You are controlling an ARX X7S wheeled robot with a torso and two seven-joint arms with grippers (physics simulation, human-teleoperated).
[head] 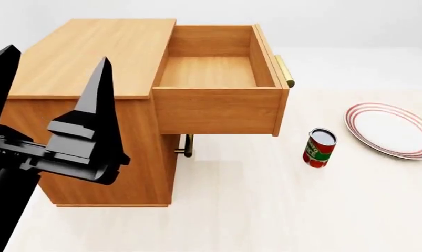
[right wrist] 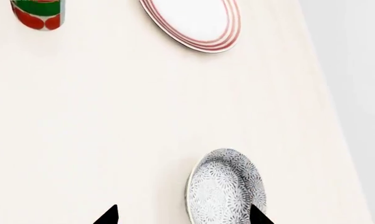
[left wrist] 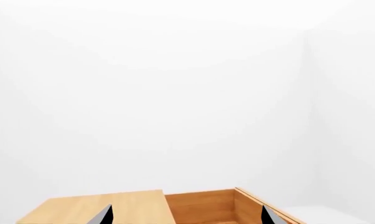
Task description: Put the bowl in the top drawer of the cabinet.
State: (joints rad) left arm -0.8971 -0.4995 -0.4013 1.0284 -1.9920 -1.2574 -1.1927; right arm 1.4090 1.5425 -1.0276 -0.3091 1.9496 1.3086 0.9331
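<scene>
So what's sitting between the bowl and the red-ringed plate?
Nothing: in the right wrist view, only bare table separates the bowl from the plate. The can stands off to one side.

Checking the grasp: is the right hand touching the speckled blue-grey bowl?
Cannot tell. In the right wrist view the speckled blue-grey bowl lies between the right hand's fingertips, its edge near one tip.

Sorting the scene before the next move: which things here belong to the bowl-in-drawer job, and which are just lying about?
Belongs to the job:
bowl
top drawer, open
cabinet

Just lying about:
plate with red rim rings
can
</scene>
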